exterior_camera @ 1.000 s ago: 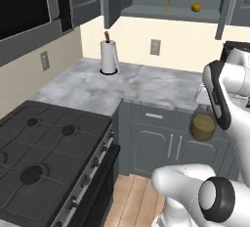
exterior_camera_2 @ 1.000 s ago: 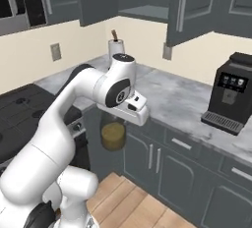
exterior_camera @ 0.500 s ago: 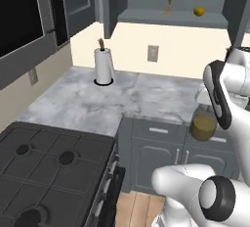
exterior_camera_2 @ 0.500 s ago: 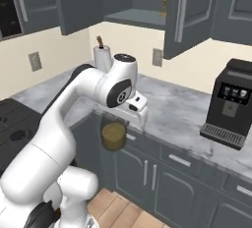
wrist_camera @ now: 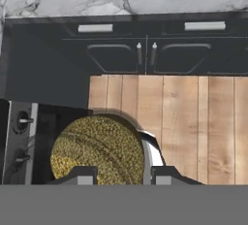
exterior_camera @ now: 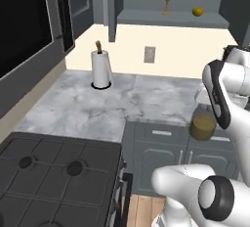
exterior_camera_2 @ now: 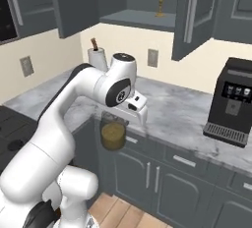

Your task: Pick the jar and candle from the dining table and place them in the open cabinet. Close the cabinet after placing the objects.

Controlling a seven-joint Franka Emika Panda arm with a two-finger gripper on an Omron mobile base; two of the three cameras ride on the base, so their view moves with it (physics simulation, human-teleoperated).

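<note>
Below the bench edge, the end effector (wrist_camera: 120, 174) grips the jar (exterior_camera_2: 113, 134), hanging in front of the drawers. Candle (exterior_camera: 168, 0) already sits on the cabinet (exterior_camera: 171, 19) shelf. Best lift it well clear of the bench, keep it upright, then set it beside the candle.

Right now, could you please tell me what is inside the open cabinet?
On the cabinet shelf stand the candle and a small yellow-orange fruit. The doors hide the shelf's far ends.
</note>
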